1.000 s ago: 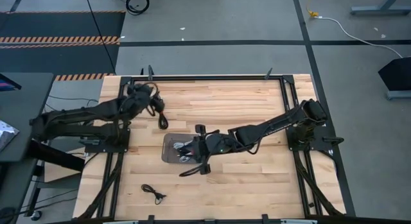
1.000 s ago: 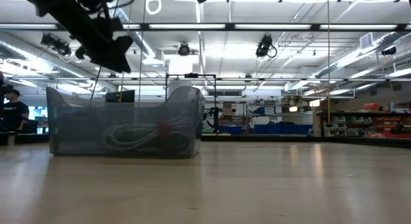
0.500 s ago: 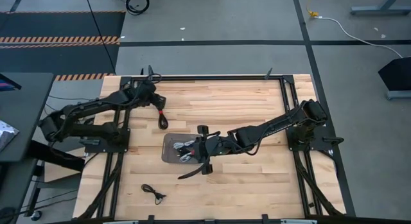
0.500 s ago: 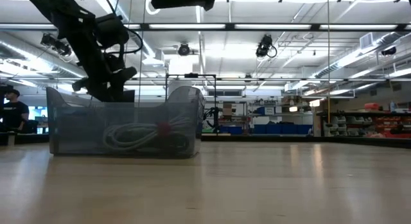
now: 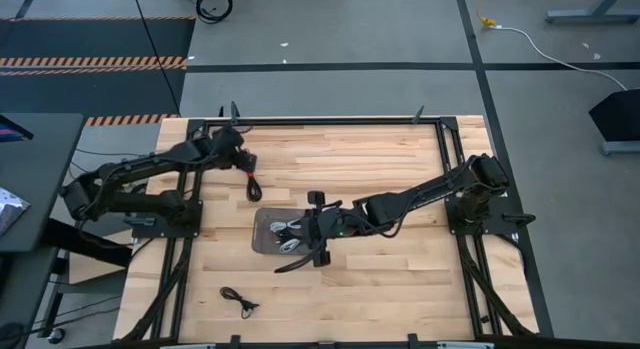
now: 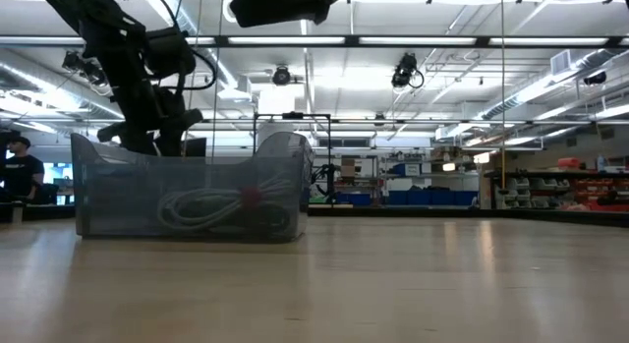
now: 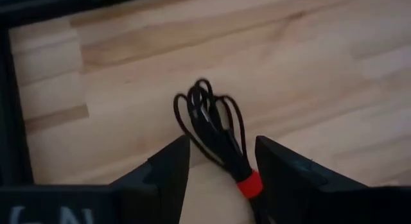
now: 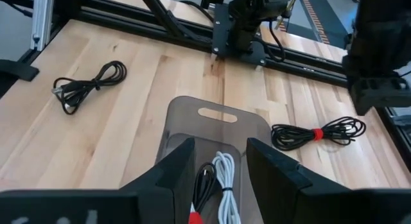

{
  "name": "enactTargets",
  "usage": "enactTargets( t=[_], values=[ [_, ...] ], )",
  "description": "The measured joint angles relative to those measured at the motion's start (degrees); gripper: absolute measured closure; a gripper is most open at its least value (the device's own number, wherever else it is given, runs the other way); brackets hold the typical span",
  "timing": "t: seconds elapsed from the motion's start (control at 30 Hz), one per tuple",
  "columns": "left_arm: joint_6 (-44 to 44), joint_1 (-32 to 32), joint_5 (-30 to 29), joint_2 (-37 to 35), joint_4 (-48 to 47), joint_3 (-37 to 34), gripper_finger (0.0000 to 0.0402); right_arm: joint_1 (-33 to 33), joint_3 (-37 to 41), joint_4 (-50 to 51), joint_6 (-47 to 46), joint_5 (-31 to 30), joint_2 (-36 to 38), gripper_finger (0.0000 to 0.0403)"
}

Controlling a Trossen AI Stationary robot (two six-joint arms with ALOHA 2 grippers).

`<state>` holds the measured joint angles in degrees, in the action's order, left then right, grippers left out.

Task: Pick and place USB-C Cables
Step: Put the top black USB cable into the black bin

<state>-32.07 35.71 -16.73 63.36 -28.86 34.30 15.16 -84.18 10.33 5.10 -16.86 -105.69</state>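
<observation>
Black cable, red-tied, unlabelled, between the open left tool.

**Table layout: tray mid-table, cables around it**

We find the tray mid-table with several cables inside. One cable lies behind it, under the left gripper; another lies near the front edge. The right gripper hangs over the tray.
</observation>
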Motion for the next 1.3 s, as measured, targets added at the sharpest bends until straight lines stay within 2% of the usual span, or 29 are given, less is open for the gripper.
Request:
enactTargets(
  t=[0.27,0.43,1.03,1.2,1.3],
  values=[
    [-2.3,-3.7,-3.1,8.2,1.5,0.0,0.0152,-0.2,0.0,-0.3,0.0,0.5,0.0,0.0258],
    [-3.0,-3.7,-3.8,11.4,1.8,0.0,0.0131,-0.3,0.0,-0.3,0.0,0.7,0.0,0.0258],
    [-1.7,-3.6,-2.6,22.2,11.0,0.0,0.0139,-0.3,0.0,-0.1,-0.7,0.7,0.0,0.0258],
    [0.1,-3.2,-2.3,23.4,12.3,0.2,0.0141,-0.3,0.0,0.2,-1.9,0.6,0.0,0.0258],
    [1.4,-3.1,-2.0,23.0,12.4,0.1,0.0158,-0.3,0.0,0.4,-2.0,0.6,0.0,0.0258]
  ],
)
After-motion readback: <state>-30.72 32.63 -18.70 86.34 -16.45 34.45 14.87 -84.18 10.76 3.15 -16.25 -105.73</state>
